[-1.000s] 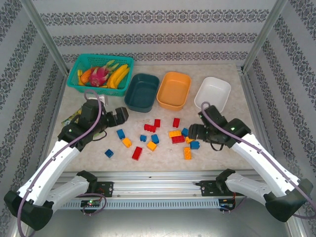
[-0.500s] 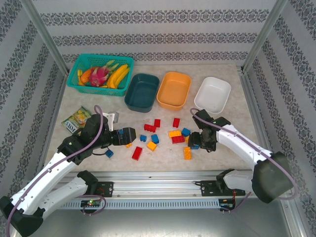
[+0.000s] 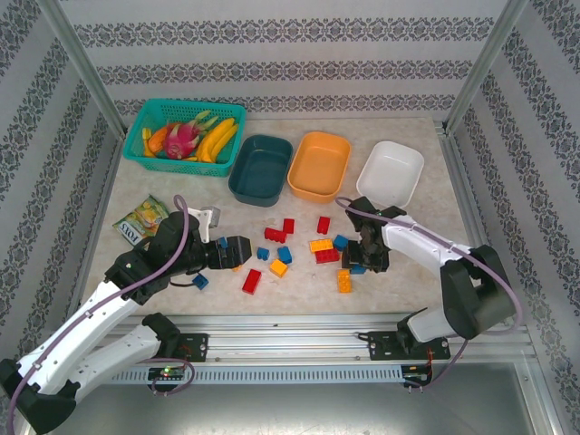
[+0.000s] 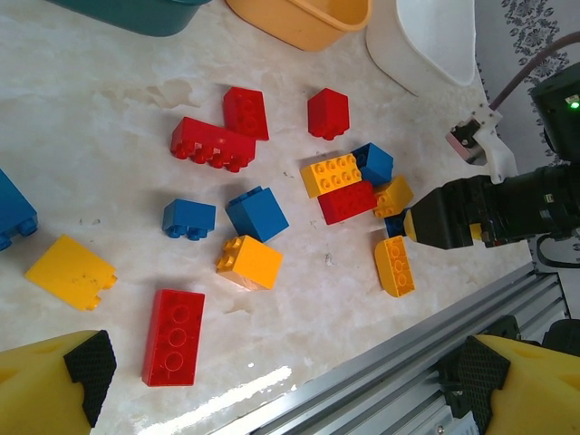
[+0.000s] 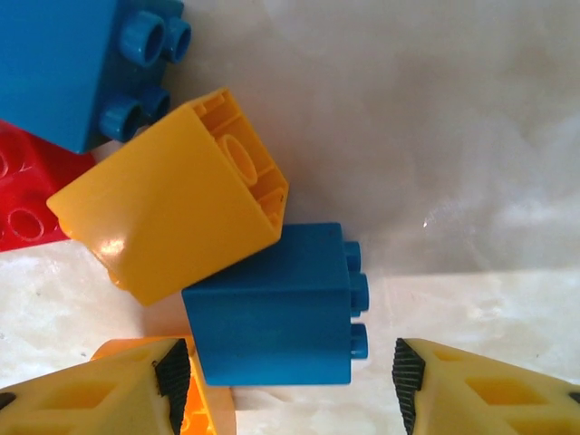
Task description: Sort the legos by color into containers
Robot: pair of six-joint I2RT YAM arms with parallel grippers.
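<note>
Right hand (image 5: pixel 290 373) low, spread apart astride blue lego (image 5: pixel 267 308); yellow lego (image 5: pixel 168 213) touches it. Left hand (image 4: pixel 276 372) spread apart near red lego (image 4: pixel 174 337) on worktop (image 4: pixel 109 118).

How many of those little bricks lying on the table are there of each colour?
Red bricks: 5
Blue bricks: 6
Orange-yellow bricks: 5
Total: 16

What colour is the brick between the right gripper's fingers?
Blue brick; right wrist view shows it best.
</note>
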